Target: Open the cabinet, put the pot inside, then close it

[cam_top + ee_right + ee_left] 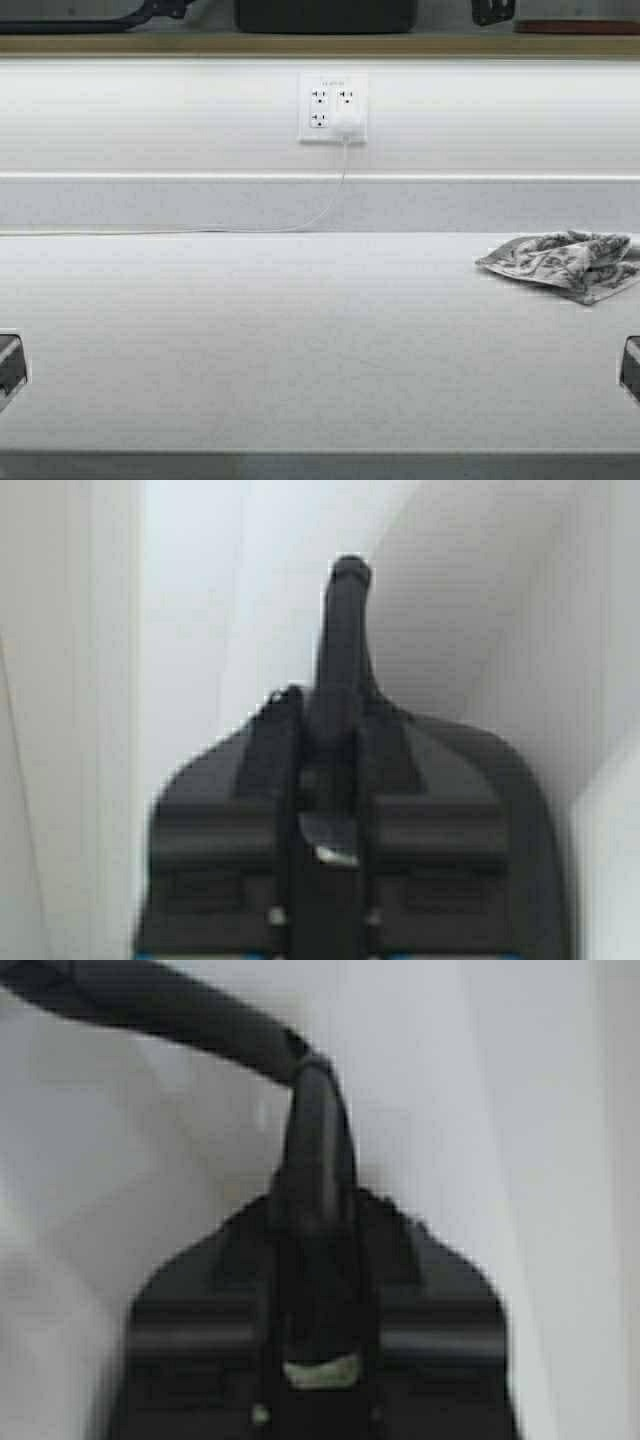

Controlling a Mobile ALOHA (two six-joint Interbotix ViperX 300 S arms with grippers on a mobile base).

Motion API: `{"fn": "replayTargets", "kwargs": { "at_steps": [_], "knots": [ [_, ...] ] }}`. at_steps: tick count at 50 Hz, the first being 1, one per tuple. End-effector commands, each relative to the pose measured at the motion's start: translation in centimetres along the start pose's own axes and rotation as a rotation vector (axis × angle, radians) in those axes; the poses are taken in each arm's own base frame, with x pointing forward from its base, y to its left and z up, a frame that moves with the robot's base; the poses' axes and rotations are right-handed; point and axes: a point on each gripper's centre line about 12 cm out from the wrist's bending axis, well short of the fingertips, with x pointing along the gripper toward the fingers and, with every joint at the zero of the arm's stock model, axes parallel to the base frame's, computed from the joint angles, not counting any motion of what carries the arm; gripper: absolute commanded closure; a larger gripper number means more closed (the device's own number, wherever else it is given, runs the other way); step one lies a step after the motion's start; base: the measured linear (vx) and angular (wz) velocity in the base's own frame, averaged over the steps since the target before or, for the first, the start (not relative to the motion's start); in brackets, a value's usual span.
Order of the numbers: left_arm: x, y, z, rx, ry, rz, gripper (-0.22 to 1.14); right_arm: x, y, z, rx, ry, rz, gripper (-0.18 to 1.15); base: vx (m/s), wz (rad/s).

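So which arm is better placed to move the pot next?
Left, slightly: the left gripper is visibly shut on the pot's loop handle. The right gripper is shut too, but what it grips is hidden. Likely both must move together.

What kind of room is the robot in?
Probably a kitchen. There's a long white countertop, a wall outlet with a charger cable plugged in, and a crumpled patterned dish towel lying on the counter.

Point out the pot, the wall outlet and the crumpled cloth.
pot [325, 15]: high view, its dark side wall on the shelf edge.
wall outlet [332, 107]: high view, the faceplate's middle.
crumpled cloth [565, 262]: high view, its patterned middle.
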Motion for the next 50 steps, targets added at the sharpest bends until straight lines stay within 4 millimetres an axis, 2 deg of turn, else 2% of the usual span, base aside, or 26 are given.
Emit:
{"fn": "replayTargets", "kwargs": {
  "at_steps": [1, 4, 7, 9, 24, 37, 45, 50],
  "knots": [
    [-1.2, -1.4, -0.4, -0.003, -0.026, -0.070, 0.30, -0.5, 1.5, -0.3, 0.003, -0.010, 0.065, 0.08, 0.00, 0.00],
    [-1.5, -1.4, -0.1, -0.005, -0.048, -0.087, 0.12, -0.6, 1.6, -0.3, 0.004, -0.016, 0.079, -0.03, 0.00, 0.00],
    [-1.7, -1.4, 0.0, -0.005, -0.058, -0.095, -0.06, -0.7, 1.6, -0.2, 0.007, -0.020, 0.084, -0.04, 0.00, 0.00],
    [-1.7, -1.4, -0.1, -0.011, -0.058, -0.098, -0.11, -0.7, 1.6, -0.2, 0.008, -0.021, 0.086, -0.04, 0.00, 0.00],
    [-2.1, -2.0, 0.5, -0.066, -0.083, -0.135, -0.11, -1.4, 1.4, 1.0, 0.005, -0.048, 0.082, -0.04, 0.00, 0.00],
    [-5.7, -3.0, 1.8, -0.059, -0.128, -0.189, -0.11, -3.6, 1.4, 1.1, -0.008, -0.053, 0.101, -0.04, 0.00, 0.00],
    [-8.0, -2.7, 2.2, -0.050, -0.143, -0.199, -0.11, -5.6, 0.9, 0.9, -0.017, -0.054, 0.115, -0.04, -0.01, 0.00],
    [-9.5, -2.2, 2.2, -0.020, -0.130, -0.198, -0.09, -6.9, 1.4, 0.4, -0.032, -0.036, 0.165, -0.02, -0.02, 0.00]
  ]
}}
